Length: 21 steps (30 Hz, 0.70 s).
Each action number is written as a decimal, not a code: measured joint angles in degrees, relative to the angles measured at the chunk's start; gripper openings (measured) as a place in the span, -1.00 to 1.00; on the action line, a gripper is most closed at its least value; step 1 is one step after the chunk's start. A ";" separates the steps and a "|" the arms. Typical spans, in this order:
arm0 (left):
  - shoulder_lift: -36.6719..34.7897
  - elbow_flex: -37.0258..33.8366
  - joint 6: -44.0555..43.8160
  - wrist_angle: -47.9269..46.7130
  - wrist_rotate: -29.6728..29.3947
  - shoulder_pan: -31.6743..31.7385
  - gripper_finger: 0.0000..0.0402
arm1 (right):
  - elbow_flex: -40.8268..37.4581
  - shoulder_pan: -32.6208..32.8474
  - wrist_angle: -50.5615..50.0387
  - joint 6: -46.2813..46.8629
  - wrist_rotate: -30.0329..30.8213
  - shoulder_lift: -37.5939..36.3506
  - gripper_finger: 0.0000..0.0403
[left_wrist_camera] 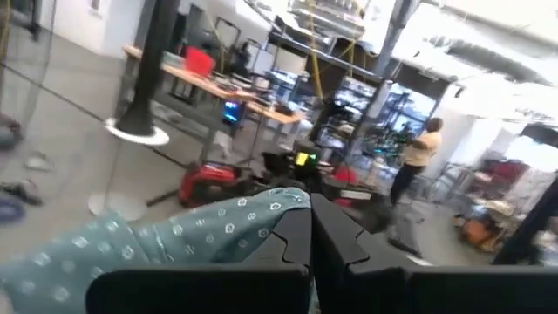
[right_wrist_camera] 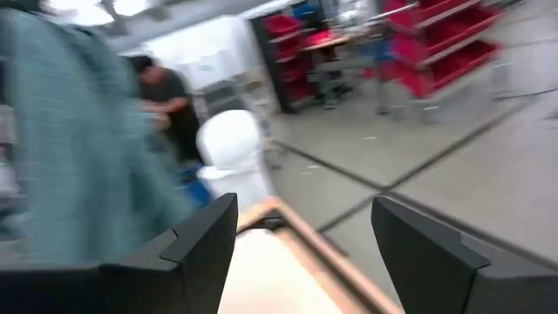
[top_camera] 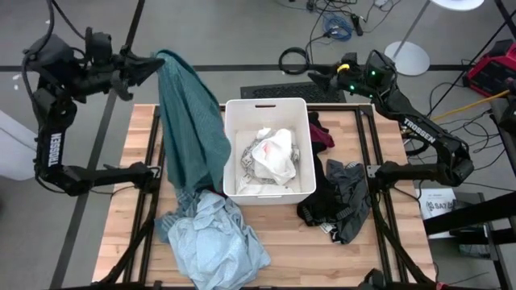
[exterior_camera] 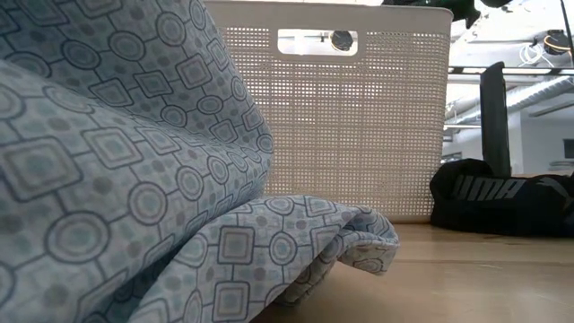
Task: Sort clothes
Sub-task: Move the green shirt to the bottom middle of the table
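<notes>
A teal patterned garment (top_camera: 187, 121) hangs from my left gripper (top_camera: 158, 61), which is shut on it high above the table's far left corner. Its lower end (top_camera: 190, 193) reaches the table beside a crumpled light blue garment (top_camera: 216, 240), which fills the low view's left (exterior_camera: 117, 179). The white bin (top_camera: 234, 145) holds white-grey clothes (top_camera: 270, 155). Right of the bin lie black and dark grey clothes (top_camera: 339, 201) and a red-magenta piece (top_camera: 321, 133). My right gripper (top_camera: 316, 76) stands open and empty in the air beyond the bin's far right corner. My left gripper pinches the teal garment's top end (left_wrist_camera: 261, 214) between its two shut fingers (left_wrist_camera: 336, 240). The fingers lie level, coming from the table's left. The cloth hangs down slack below them, and its lower end rests on the table.
The bin (exterior_camera: 359, 117) stands in the table's middle. A black garment with white lettering (exterior_camera: 502, 202) lies to its right. Bare wood (top_camera: 129, 201) shows at the table's left and near right. People stand in the room beyond.
</notes>
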 joint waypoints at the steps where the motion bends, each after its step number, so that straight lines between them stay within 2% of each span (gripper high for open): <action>1: -0.01 0.00 -1.22 0.40 2.31 -0.02 -1.00 | 0.00 0.56 1.18 1.60 -1.38 0.00 0.26; 6: -0.14 0.02 -5.82 6.21 19.71 -0.18 -1.00 | 0.00 6.04 15.49 10.21 -6.30 0.18 0.26; 9: -0.51 0.04 -6.01 6.96 25.36 -0.22 -1.00 | 0.00 11.51 25.43 14.56 -5.89 1.08 0.26; 11: -0.52 0.04 -6.02 6.45 27.17 -0.22 -1.00 | 0.02 16.39 28.81 14.94 -2.25 2.09 0.26; 16: -0.45 0.02 -5.51 4.77 29.52 -0.22 -1.00 | 0.02 27.20 28.97 13.72 14.10 5.24 0.26; 21: -0.75 -1.44 -4.37 3.12 27.40 -1.66 -1.00 | 2.99 34.59 29.55 11.65 19.64 11.57 0.26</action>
